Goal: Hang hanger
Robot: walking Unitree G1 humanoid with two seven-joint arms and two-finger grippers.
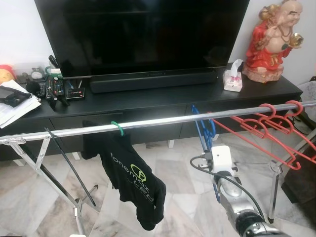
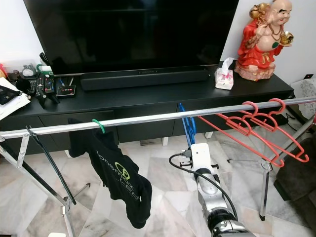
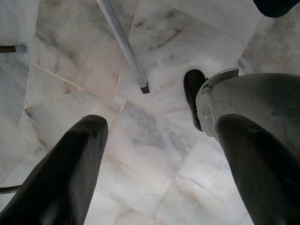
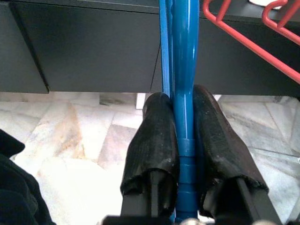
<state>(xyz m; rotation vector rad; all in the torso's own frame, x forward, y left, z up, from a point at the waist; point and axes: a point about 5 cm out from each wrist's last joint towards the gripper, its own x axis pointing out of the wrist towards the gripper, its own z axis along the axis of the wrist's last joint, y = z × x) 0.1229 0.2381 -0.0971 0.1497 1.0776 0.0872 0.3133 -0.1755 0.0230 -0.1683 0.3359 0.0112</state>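
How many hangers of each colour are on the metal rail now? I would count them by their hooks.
Green hanger, carrying the black T-shirt: 1
Blue hanger, clamped in the right gripper: 0
Red hangers: 2, judged by the hooks
Total: 3

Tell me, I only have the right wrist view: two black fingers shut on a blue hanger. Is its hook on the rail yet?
Observer: Not yet. In the head views the blue hanger has its hook below the silver rail, and the right gripper holds it lower down.
Operator: What hangs beside it?
Observer: Red hangers on the robot's right; a black T-shirt on a green hanger on its left.
Operator: And the left arm?
Observer: The left gripper is open, pointing down at the marble floor.
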